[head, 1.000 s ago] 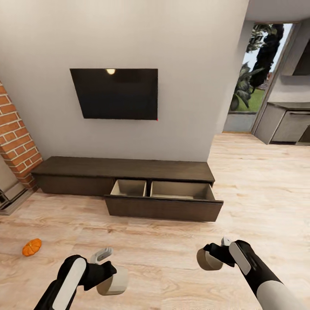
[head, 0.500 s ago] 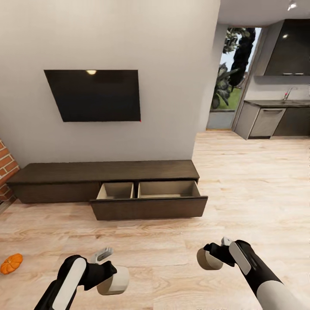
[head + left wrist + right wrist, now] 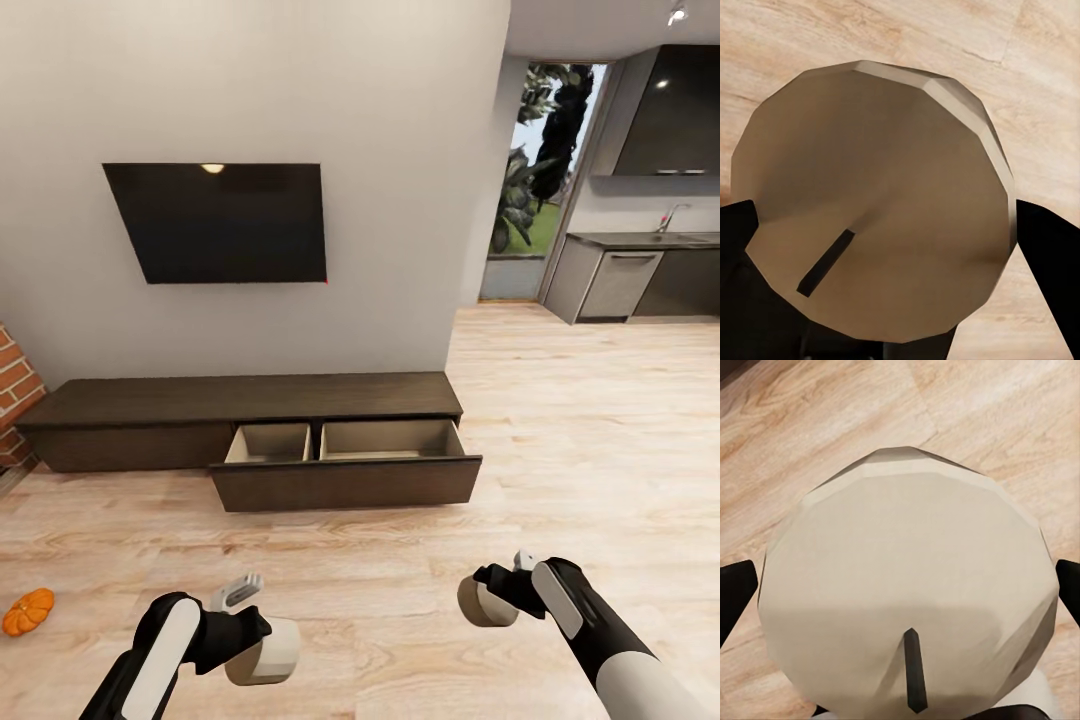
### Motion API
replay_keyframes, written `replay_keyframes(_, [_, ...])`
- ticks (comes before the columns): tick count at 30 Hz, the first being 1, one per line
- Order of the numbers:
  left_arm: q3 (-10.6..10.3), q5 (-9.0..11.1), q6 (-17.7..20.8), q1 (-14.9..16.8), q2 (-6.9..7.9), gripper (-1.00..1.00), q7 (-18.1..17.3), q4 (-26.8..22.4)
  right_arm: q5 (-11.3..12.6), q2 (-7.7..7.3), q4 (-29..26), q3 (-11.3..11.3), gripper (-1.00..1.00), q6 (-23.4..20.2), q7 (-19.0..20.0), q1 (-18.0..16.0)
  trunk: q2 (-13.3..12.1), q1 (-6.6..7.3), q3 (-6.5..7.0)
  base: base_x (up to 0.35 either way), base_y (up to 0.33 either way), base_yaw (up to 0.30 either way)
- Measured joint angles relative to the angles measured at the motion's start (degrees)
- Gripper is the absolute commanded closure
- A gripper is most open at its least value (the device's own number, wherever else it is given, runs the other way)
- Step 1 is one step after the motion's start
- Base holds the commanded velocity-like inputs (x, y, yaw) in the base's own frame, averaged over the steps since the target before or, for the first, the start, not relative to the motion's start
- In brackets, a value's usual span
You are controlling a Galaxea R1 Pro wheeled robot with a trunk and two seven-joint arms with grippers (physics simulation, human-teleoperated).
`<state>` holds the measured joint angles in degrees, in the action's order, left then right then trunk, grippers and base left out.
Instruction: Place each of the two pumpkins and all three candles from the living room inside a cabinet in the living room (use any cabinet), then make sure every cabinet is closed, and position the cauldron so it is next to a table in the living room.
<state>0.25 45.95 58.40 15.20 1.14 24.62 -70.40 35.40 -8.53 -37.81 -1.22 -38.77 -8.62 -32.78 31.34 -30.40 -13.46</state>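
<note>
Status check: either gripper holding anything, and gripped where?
Each holds a stubby grey-beige candle by its sides: left gripper on one candle, right gripper on another candle.

A home living room — wall-mounted television (image 3: 222, 222), long low dark cabinet (image 3: 240, 425) beneath it, pale wood floor (image 3: 560, 440), brick column (image 3: 12, 400) — grey kitchen units (image 3: 625, 280) and a garden door (image 3: 530, 180) beyond.

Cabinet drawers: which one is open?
The wide right-hand drawer of the cabinet is pulled out, its two pale compartments showing. The left-hand front, toward the brick, sits flush and shut.
</note>
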Motion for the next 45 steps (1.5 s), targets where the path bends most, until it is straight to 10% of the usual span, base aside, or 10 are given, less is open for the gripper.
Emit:
replay_keyframes(28, [-0.21,0.00,0.65,0.33,-0.19,1.00,0.09,-0.98,-0.02,1.03,-0.92,-0.47,1.00,-1.71,-0.32,0.01,0.00,0.00,0.07,0.231,-0.071,-0.051])
replay_keyframes(33, [-1.83,-0.33,0.96,8.06,-1.40,1.00,5.45,0.06,-0.49,4.09,-3.97,-0.89,1.00,-10.25,-2.87,-3.38,-0.01,-0.01,0.10,0.005,-0.002,-0.001])
replay_keyframes(38, [-2.29,0.52,0.83,20.63,-2.52,1.00,16.52,11.58,-0.04,8.09,-8.22,-0.92,1.00,-18.50,-15.67,-10.43,0.00,-0.01,0.10,0.000,0.000,0.000])
replay_keyframes(45, [-2.29,1.03,0.66,33.26,-4.20,1.00,19.15,27.53,0.26,14.56,-6.59,-0.75,1.00,-20.81,-24.03,-21.15,-0.01,-0.01,0.09,0.000,0.000,0.000])
